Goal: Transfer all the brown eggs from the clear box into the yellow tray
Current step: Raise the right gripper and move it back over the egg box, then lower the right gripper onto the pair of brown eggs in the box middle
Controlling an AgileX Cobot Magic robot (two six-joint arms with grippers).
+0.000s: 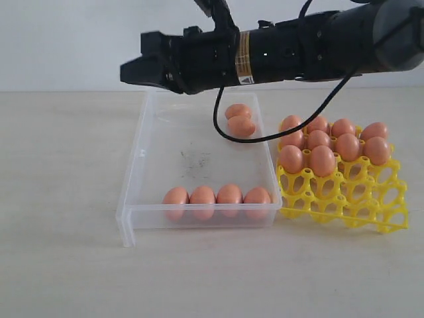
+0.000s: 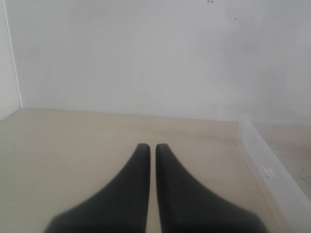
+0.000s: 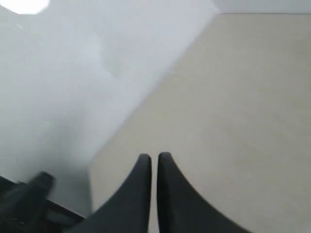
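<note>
The left gripper (image 2: 149,146) and the right gripper (image 3: 154,157) are fully closed and hold nothing. In the transparent rectangular plastic box (image 1: 136,159), four brown oval eggs (image 1: 216,195) line the 6 o'clock wall and two lie toward 12 o'clock. The yellow plastic lattice egg tray (image 1: 371,202), at the box's 3 o'clock, carries the other eggs.

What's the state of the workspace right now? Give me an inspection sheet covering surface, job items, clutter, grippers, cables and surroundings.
Surface: pale table, bare around the box and tray.
Job's things: clear box holds six brown eggs, four in a row at its near wall and two toward its far end. The yellow tray sits to its right, with about ten eggs in the far cups and the near cups empty.
Clutter: nothing seen.
Grippers: left gripper shut, holding nothing, over the table beside the box. Right gripper shut, holding nothing.
Cables: black cable loops down from the right arm over the box's far end, close to the two eggs.
Surroundings: plain white wall.
</note>
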